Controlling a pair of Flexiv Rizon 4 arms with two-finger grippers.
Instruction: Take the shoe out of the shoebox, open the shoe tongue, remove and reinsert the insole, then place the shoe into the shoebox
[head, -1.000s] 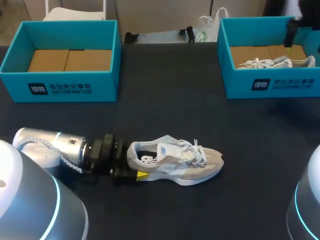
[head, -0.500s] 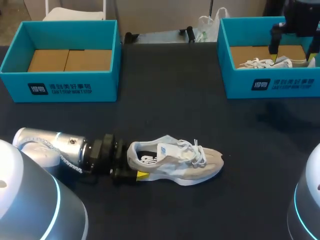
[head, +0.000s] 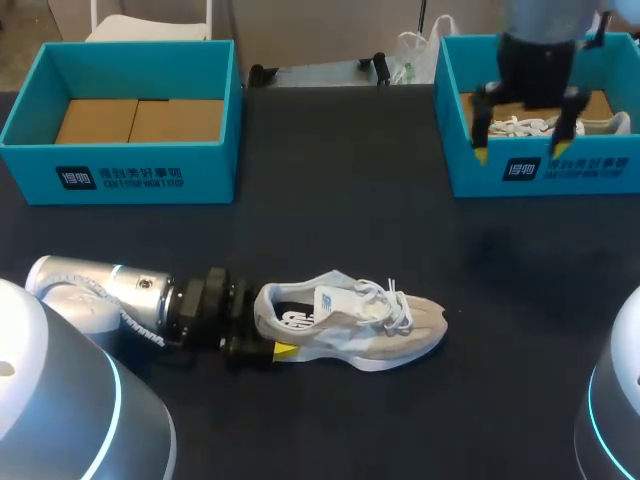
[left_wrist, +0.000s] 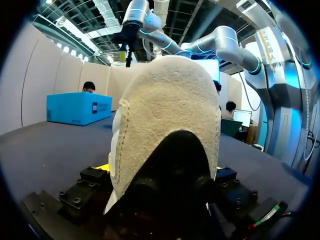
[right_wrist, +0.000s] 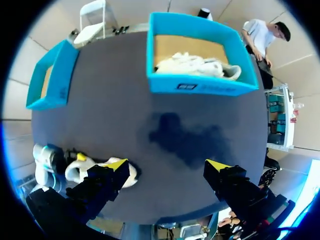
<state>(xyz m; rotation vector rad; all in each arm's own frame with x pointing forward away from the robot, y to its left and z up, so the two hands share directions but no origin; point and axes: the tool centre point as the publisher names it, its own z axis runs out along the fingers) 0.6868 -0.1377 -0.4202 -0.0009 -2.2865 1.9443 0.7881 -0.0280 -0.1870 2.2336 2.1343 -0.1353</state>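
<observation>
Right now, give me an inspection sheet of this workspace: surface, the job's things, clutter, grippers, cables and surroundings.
surface: dark table, no spills or marks seen.
job's things: grey shoe upright mid-table, toe toward my right; left shoebox holds no shoe, cardboard floor showing; right shoebox holds a second shoe.
clutter: nothing seen.
grippers: left gripper shut on the grey shoe's heel; right gripper open, holding nothing, hanging over the right shoebox's front wall.
cables: white cable along the left arm near its wrist.
surroundings: nothing seen reaching over the table.
</observation>
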